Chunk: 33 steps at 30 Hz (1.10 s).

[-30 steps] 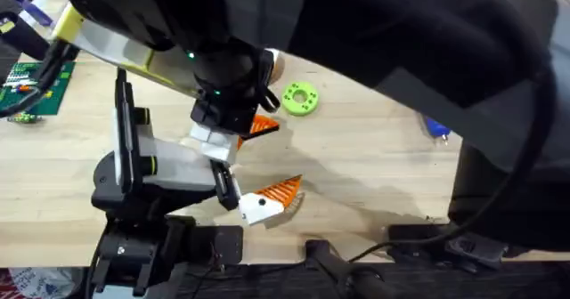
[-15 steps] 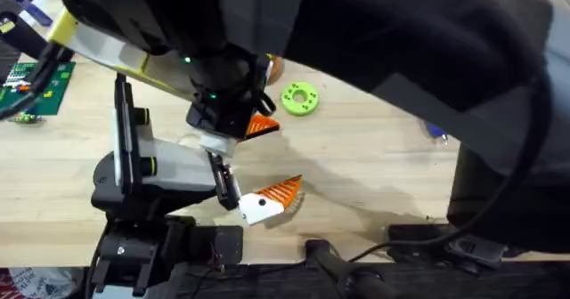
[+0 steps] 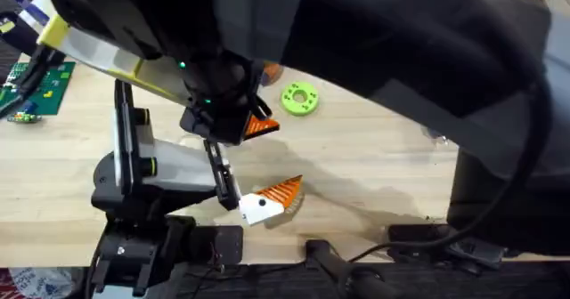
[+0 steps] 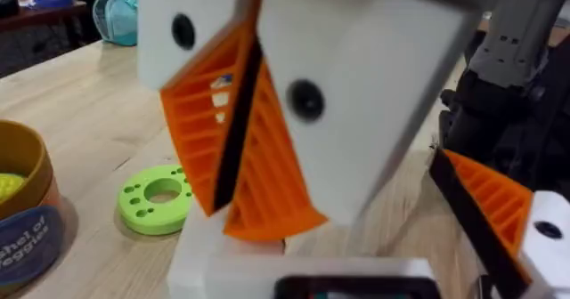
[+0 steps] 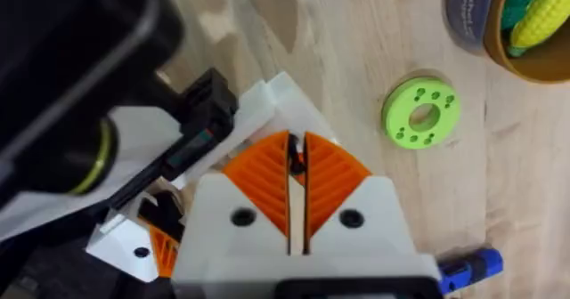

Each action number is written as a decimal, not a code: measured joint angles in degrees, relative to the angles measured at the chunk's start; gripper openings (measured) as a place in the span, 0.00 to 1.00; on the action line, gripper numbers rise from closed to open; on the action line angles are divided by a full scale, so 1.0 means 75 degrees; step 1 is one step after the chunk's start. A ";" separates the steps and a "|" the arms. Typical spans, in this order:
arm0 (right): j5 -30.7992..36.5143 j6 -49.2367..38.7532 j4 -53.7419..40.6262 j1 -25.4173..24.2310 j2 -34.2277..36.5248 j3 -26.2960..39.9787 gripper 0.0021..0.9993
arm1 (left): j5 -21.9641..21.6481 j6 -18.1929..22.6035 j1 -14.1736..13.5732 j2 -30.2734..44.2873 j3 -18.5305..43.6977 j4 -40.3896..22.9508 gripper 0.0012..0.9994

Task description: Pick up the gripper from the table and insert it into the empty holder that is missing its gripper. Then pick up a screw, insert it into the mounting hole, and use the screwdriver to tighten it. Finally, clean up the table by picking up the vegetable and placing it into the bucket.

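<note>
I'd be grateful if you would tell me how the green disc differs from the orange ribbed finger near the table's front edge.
The green disc is a flat round ring; the orange ribbed finger is a pointed wedge on a white block. The disc has a large central hole ringed by small ones; the finger's white base shows one dark hole. The disc lies farther from the arms' bases, the finger nearer. Both are small bright parts over the wooden table.

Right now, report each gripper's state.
Left gripper: cannot be told.
Right gripper: nearly closed, with the white-and-orange gripper finger at its tips.
</note>
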 joint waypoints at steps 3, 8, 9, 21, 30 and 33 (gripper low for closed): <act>-0.0027 -0.0003 0.0055 0.0000 0.0000 0.0000 0.02 | 0.0000 0.0000 0.0000 0.0000 0.0000 0.0000 0.99; -0.0072 0.0027 0.0135 0.0000 -0.0002 0.0000 0.01 | 0.0002 0.0020 0.0000 0.0000 0.0000 0.0000 0.99; -0.0075 0.0024 0.0134 0.0000 0.0000 0.0000 0.01 | 0.0000 0.0020 0.0000 0.0000 0.0000 -0.0003 0.99; -0.0078 0.0027 0.0167 0.0000 0.0006 -0.0087 0.01 | 0.0003 -0.0006 0.0000 0.0000 0.0000 -0.0003 0.99; 0.0062 0.0051 0.0178 -0.0020 0.0006 -0.0102 0.29 | 0.0006 -0.0014 0.0000 0.0000 0.0000 -0.0006 0.99; 0.0083 0.0053 0.0181 -0.0032 0.0006 -0.0102 0.31 | 0.0003 -0.0020 0.0000 0.0000 0.0000 -0.0006 0.99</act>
